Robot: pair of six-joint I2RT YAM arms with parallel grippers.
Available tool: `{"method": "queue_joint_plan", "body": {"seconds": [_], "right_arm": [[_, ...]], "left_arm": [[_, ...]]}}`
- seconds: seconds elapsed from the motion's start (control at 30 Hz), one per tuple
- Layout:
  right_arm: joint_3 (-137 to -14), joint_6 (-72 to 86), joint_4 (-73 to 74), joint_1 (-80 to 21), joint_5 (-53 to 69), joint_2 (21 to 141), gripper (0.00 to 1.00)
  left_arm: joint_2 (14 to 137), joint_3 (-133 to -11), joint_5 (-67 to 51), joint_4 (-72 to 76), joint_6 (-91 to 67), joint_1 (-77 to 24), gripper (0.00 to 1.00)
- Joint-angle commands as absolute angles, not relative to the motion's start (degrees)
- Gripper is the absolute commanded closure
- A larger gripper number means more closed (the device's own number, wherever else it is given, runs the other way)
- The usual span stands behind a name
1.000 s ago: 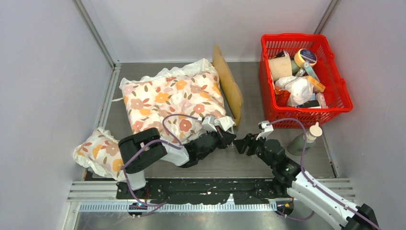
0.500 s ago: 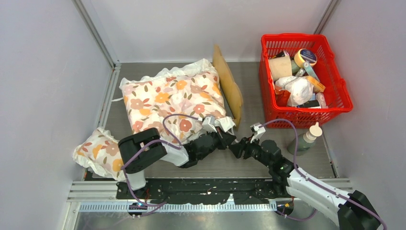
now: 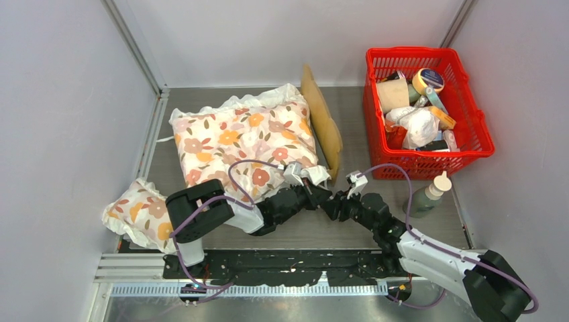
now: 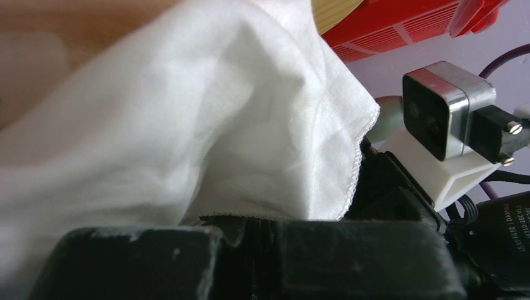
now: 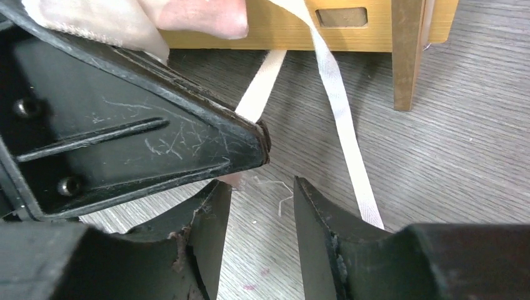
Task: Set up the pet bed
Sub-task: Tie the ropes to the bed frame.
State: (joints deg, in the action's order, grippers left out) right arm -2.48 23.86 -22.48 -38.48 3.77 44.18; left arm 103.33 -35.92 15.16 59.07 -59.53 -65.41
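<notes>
Most of the pet bed lies under a white floral cushion (image 3: 241,137); its light-wood headboard (image 3: 321,121) stands on edge at the cushion's right side. The wooden frame (image 5: 375,25) also shows in the right wrist view. My left gripper (image 3: 319,194) (image 4: 262,225) is shut on a white tie ribbon near its end. My right gripper (image 3: 331,205) (image 5: 262,200) is open just right of it, tips almost touching the left finger (image 5: 137,144). Another white tie ribbon trails over the floor; the held one ends at the right gripper's left fingertip.
A small floral pillow (image 3: 137,211) lies at the near left. A red basket (image 3: 429,100) full of items stands at the back right. A grey-green bottle (image 3: 428,194) stands in front of it, near my right arm.
My right gripper has moved left up to the left gripper's tips, and its jaws have narrowed. The left gripper has held its grip on the white ribbon.
</notes>
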Motion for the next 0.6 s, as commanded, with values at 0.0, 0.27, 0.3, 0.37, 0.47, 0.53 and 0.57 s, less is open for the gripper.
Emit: {"method": "queue_joint_plan", "body": {"seconds": [0.0, 0.27, 0.3, 0.37, 0.47, 0.53, 0.57], "right_arm": [[-3.2, 24.0, -28.8, -38.3, 3.5, 45.2, 0.55], [-1.8, 21.6, -27.2, -38.3, 1.3, 35.2, 0.58], [-1.9, 21.5, -26.9, -38.3, 1.4, 34.5, 0.68], [-2.4, 21.2, -25.1, -38.3, 1.4, 34.3, 0.75], [-2.8, 22.1, -23.7, -38.3, 1.5, 35.1, 0.63], [-3.0, 22.1, -23.6, -38.3, 1.5, 36.1, 0.53], [-3.0, 22.0, -24.0, -38.3, 1.7, 36.6, 0.51]], "left_arm": [[102.0, -36.5, 10.3, 68.2, -59.5, -66.7, 1.00], [102.7, -37.3, 10.1, 66.9, -59.1, -66.7, 1.00], [102.9, -37.5, 10.0, 66.8, -59.1, -66.7, 1.00], [103.0, -37.6, 9.9, 66.8, -59.1, -66.8, 1.00], [102.8, -37.4, 9.9, 66.5, -59.1, -66.7, 1.00], [102.6, -37.5, 9.6, 66.7, -59.0, -66.7, 1.00], [102.5, -37.6, 9.3, 66.5, -59.0, -66.7, 1.00]]}}
